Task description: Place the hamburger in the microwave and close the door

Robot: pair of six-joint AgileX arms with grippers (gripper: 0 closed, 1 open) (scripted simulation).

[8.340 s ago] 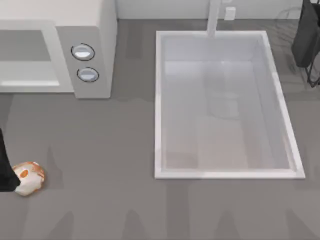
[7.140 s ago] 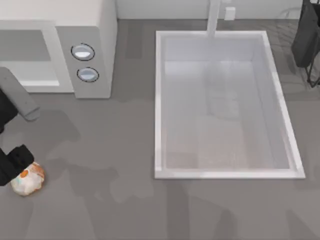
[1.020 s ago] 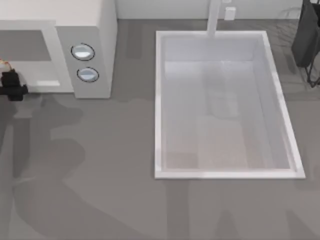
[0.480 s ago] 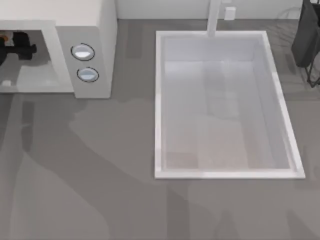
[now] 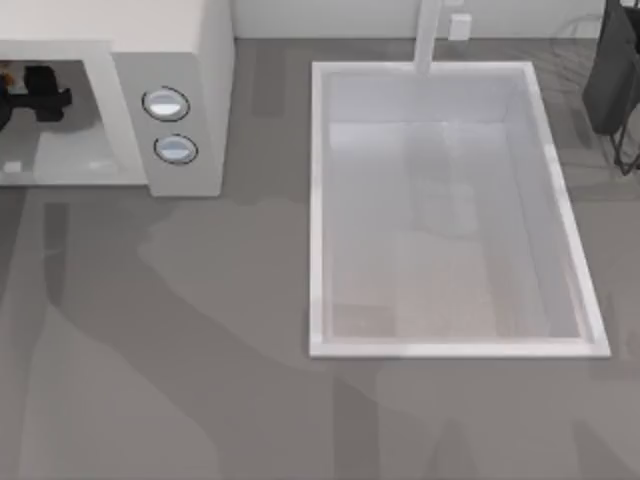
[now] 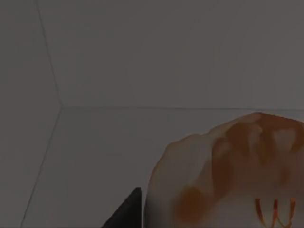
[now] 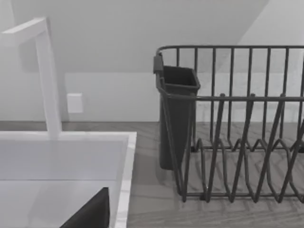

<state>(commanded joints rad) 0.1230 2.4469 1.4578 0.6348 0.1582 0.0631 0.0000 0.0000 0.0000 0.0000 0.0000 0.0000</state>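
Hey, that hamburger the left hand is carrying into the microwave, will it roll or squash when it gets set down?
The hamburger looks rounded and lumpy, so it may rock or roll a little on the microwave floor. Its soft, bun-like surface suggests it gives under pressure, so a gentle release seems wise. It is about as wide as the left gripper, but probably light.

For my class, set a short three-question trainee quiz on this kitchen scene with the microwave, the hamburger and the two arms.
1. True or false: the hamburger lies in the sink.
2. Which gripper reaches into the microwave cavity? A) left gripper B) right gripper
3. Fill in: beside the sink stands a dark wire dish ____.

Key: 1. False; it is inside the microwave cavity, at the left gripper. 2. A. 3. rack.
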